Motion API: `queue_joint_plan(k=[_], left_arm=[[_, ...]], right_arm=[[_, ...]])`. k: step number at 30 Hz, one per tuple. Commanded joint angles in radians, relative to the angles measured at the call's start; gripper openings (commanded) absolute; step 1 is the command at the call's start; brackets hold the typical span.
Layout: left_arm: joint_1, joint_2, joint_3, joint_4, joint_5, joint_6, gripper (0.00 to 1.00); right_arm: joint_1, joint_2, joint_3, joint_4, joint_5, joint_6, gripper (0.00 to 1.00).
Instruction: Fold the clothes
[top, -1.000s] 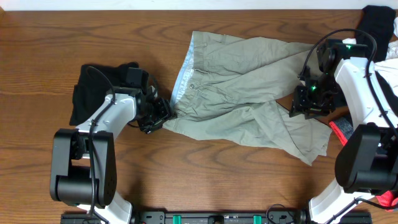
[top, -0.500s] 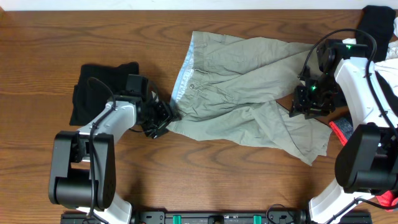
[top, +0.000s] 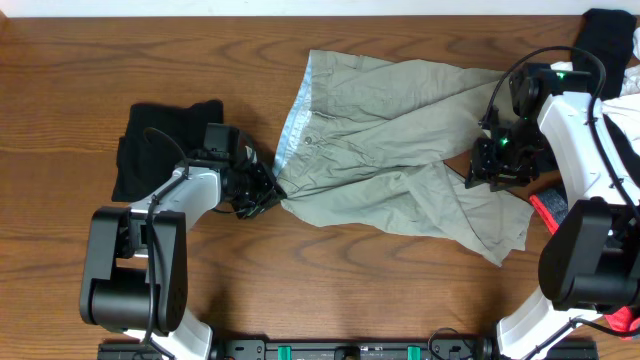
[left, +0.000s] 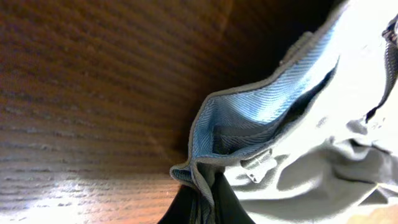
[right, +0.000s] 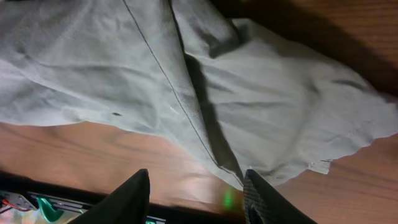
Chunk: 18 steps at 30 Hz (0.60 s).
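Left tool (top: 266, 193) of mine is clenched on the near waistband corner of the khaki-green shorts (top: 390, 140), with the pale blue lining showing beside the pinch. The shorts lie spread across the middle of the worktop (top: 90, 60). My right tool (top: 488, 170) hangs over one leg, fingers apart, grasping nothing. A black garment (top: 150, 150) lies beside my left arm.

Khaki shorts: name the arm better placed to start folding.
Left, probably: the left pincer is shut on the waistband of the khaki shorts; the right pincer hangs open over a leg, gripping nothing.
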Motion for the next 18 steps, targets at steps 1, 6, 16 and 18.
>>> queue_joint_plan(k=[1, 6, 16, 18], left_arm=[[0.004, -0.047, -0.005, -0.026, -0.045, 0.069, 0.06], [0.024, -0.208, -0.005, -0.121, -0.241, 0.135, 0.06], [0.028, -0.365, -0.005, -0.163, -0.492, 0.135, 0.06], [0.028, -0.363, -0.005, -0.171, -0.514, 0.13, 0.06]], right_arm=[[-0.001, 0.0, 0.0, 0.005, -0.006, -0.013, 0.47], [-0.02, 0.0, 0.0, -0.007, -0.008, -0.013, 0.47], [0.065, 0.0, -0.063, -0.035, -0.038, -0.042, 0.48], [0.103, 0.0, -0.091, 0.003, -0.026, -0.042, 0.48]])
